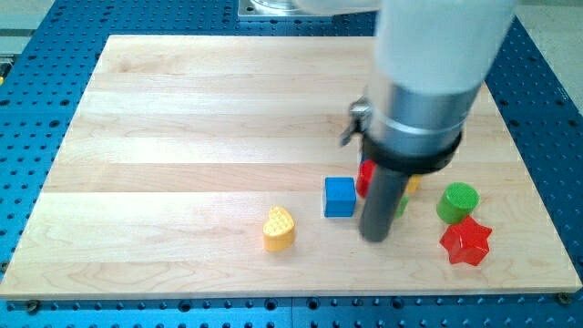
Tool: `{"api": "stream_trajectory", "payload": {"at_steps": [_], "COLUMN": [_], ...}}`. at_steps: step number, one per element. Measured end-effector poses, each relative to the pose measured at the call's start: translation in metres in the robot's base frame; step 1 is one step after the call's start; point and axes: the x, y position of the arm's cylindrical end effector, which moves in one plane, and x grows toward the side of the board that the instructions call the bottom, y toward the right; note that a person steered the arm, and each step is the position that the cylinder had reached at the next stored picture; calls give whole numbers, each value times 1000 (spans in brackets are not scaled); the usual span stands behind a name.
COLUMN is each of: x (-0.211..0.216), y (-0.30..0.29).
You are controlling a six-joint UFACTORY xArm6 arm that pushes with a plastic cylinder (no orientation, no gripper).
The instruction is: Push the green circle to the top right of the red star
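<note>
The green circle [456,201] sits at the view's right, just above and slightly left of the red star [466,241], touching or nearly touching it. My tip [375,238] rests on the board to the left of both, about a block's width from the star. The blue cube [340,197] is just left of the rod. A red block [366,178], a yellow block [414,185] and a green block [401,207] peek out from behind the rod, their shapes hidden.
A yellow heart-shaped block [280,229] lies left of the blue cube near the view's bottom. The wooden board [200,137] lies on a blue perforated table [36,64]. The arm's white and dark body [428,82] covers the upper right.
</note>
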Motion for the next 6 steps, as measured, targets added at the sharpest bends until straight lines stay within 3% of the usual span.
{"api": "stream_trajectory", "payload": {"at_steps": [1, 2, 4, 5, 6], "x": [-44, -41, -43, -7, 54], "y": [33, 35, 164, 208, 136]}}
